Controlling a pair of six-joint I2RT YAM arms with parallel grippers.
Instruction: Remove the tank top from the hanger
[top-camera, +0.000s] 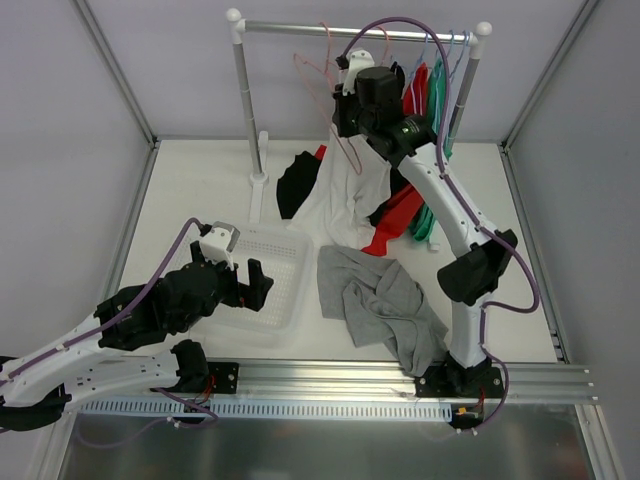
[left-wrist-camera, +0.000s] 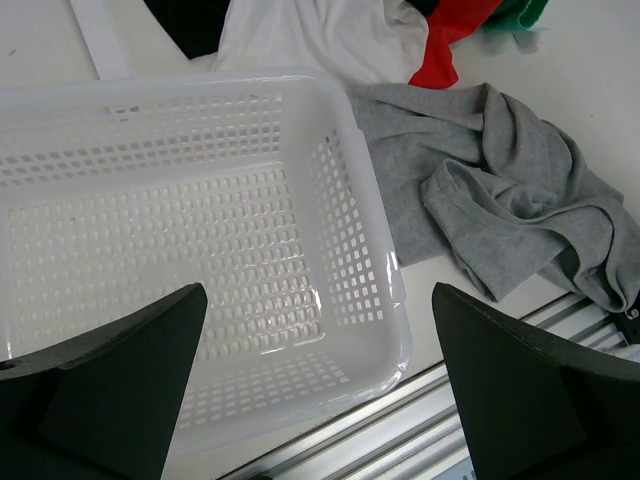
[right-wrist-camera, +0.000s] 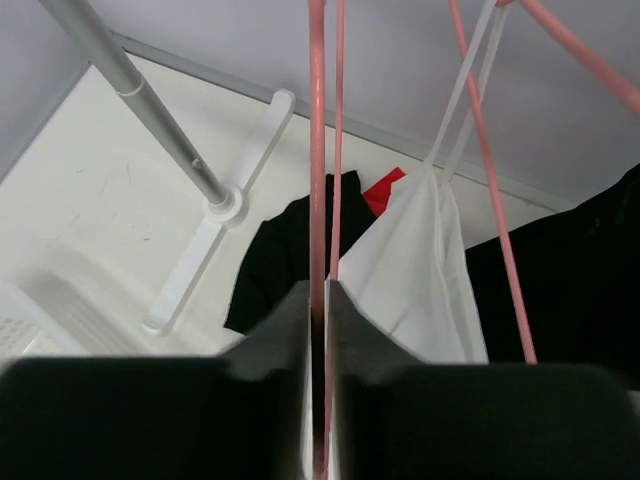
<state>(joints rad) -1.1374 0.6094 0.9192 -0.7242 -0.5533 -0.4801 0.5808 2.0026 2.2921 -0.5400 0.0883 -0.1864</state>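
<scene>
The white tank top hangs on the pink hanger from the clothes rail at the far side of the table. Its long axis runs downward, thin straps at the top and hem at the bottom. The hem appears to reach the table. In the right wrist view we see a strap looped over the hanger's sloping arm, while the hanger's wires run straight up the view.

The right tool is pinched tight on one of those pink wires, beside the tank top. The left tool has its jaws spread wide, holding nothing, above the near end of a white perforated basket.

The table is white. A crumpled grey shirt lies right of the basket, and black, red and green garments hang by the tank top. Pale walls with metal frame strips enclose the space.
</scene>
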